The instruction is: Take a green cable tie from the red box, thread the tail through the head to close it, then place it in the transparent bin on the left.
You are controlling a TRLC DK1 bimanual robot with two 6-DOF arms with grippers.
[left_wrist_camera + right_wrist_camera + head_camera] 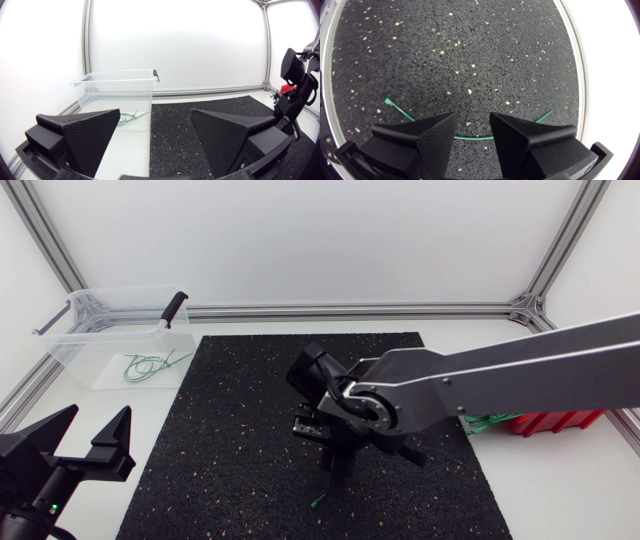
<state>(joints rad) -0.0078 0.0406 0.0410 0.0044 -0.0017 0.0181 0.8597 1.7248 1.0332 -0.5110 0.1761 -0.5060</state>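
Right gripper (472, 117) spread apart over green cable tie (470, 137) on the mat (470, 50), not gripping; its fingers (427, 135) hide stretches of the tie. Left gripper (155, 117) wide apart, empty.

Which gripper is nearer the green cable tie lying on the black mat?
Right. The right gripper hangs directly over the green cable tie, which runs beneath its open fingers. The left gripper sits off the black mat, well apart.
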